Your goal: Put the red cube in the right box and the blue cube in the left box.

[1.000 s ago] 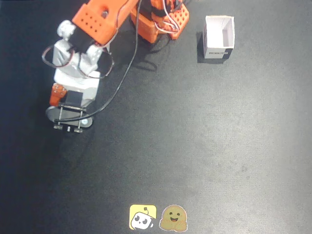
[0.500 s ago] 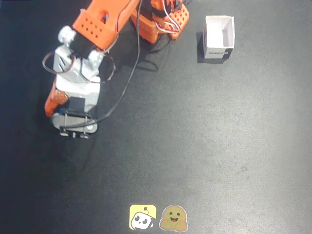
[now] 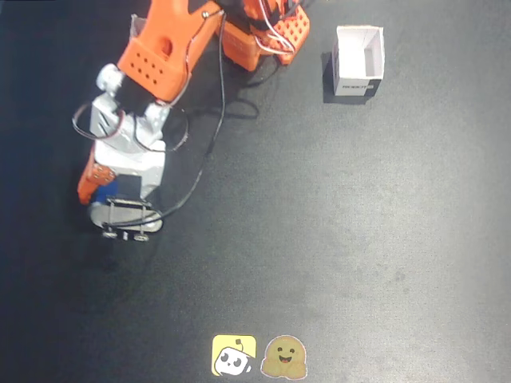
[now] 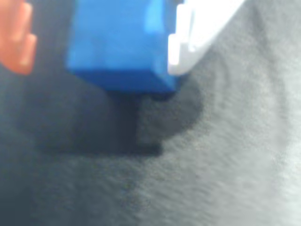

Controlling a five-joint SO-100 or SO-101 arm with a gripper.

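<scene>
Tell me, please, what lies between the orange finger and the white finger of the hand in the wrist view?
The blue cube sits between them in the wrist view: the white finger overlaps its right side, while a dark gap separates it from the orange finger.

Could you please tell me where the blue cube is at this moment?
In the wrist view the blue cube sits at top centre between the claw's orange and white fingers; in the fixed view it peeks out under the arm at far left, on the dark mat.

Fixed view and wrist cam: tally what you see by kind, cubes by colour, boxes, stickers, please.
Blue cubes: 1, between the claw fingers
Red cubes: 0 in view
White boxes: 2
Stickers: 2, yellow and brown
Total: 5
</scene>
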